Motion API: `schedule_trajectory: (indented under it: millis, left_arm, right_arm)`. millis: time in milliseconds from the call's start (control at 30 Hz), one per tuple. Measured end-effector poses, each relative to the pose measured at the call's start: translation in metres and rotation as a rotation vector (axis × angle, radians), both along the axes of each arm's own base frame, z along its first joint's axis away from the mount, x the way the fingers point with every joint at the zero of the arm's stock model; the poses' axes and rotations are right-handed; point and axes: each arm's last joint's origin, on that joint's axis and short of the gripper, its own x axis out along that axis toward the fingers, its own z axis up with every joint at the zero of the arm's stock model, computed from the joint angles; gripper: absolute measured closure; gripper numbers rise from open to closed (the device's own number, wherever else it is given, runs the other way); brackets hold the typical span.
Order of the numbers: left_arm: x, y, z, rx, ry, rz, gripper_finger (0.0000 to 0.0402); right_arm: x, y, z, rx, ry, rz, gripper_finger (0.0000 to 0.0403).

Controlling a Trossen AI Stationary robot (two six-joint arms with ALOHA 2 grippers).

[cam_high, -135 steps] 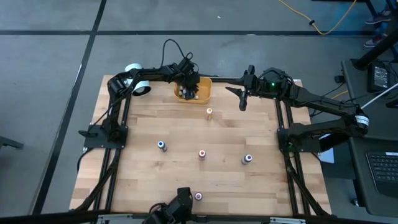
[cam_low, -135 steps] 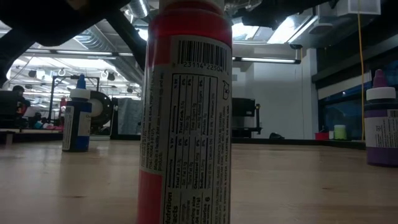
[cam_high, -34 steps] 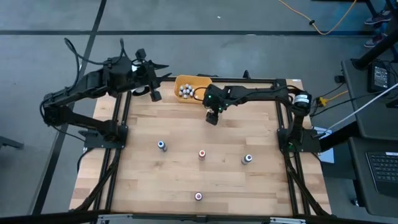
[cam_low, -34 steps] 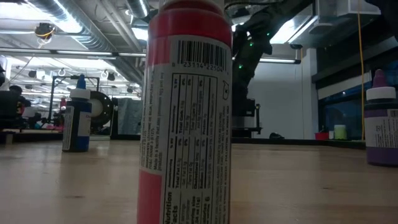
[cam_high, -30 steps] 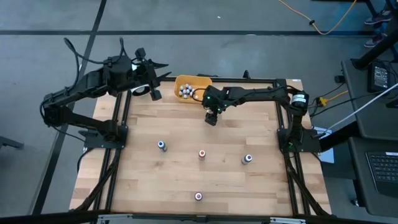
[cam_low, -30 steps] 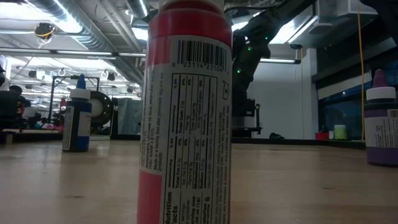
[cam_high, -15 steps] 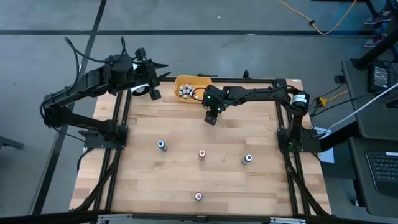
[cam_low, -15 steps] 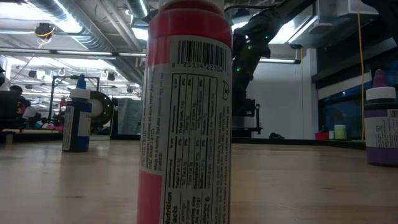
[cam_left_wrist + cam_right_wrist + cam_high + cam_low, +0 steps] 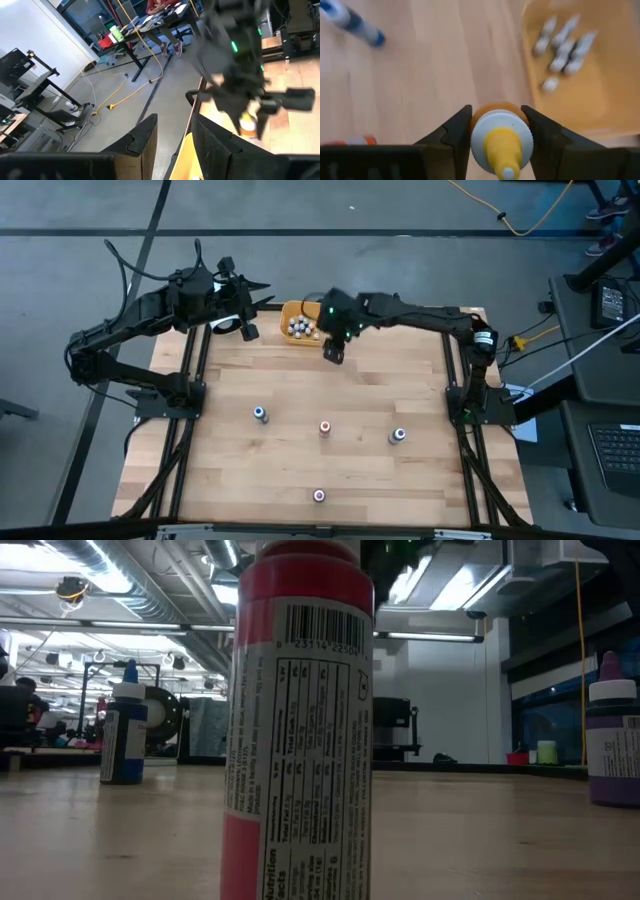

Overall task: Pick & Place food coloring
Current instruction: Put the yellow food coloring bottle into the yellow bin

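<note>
The right tool [image 9: 502,131] is clamped on a small round bottle [image 9: 502,134] with a ribbed white collar and yellow dropper tip, held above the pale wooden tabletop [image 9: 300,395] just beside the smooth yellow-orange plastic bin [image 9: 296,313]. More tiny bottles [image 9: 565,42] lie heaped in the bin. The left tool [image 9: 172,142] hangs off the tabletop's far-left corner with its dark fingers slightly apart, holding nothing.

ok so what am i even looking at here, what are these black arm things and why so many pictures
Two dark robot arms work at a wooden table. One camera looks straight down, one sits at tabletop level, and one rides on each wrist. Four small food coloring bottles stand on the wood, such as the blue-capped one and the red-capped one. More lie in the yellow-orange plastic bin. The right gripper is shut on an orange bottle with a yellow tip beside that bin. The left gripper waits by the table's far left corner.
</note>
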Motion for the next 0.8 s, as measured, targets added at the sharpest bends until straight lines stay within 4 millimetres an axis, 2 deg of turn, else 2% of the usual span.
schedule_trajectory:
  millis: [67,167,267,400,533,800]
  left_arm:
    - [0.0,0.0,0.0,0.0,0.0,0.0,0.0285]
    - [0.0,0.0,0.0,0.0,-0.001,0.0,0.0283]
    - [0.0,0.0,0.001,0.002,-0.007,0.0,0.0284]
    - [0.001,0.0,0.002,0.005,-0.022,0.001,0.0288]
    - [0.001,0.0,0.004,0.011,-0.042,0.002,0.0286]
    - [0.0,0.002,0.004,0.012,-0.051,0.069,0.029]
  right_arm:
    - [0.0,-0.007,0.021,-0.033,-0.048,0.008,0.0251]
    - [-0.004,-0.021,0.044,-0.075,-0.111,-0.009,0.0251]
    - [-0.01,-0.035,0.053,-0.092,-0.135,-0.041,0.0248]
    - [-0.017,-0.051,0.054,-0.099,-0.14,-0.081,0.0248]
    - [-0.019,-0.069,0.047,-0.112,-0.127,-0.101,0.0248]
    - [-0.015,-0.117,-0.005,-0.076,-0.033,-0.111,0.0248]
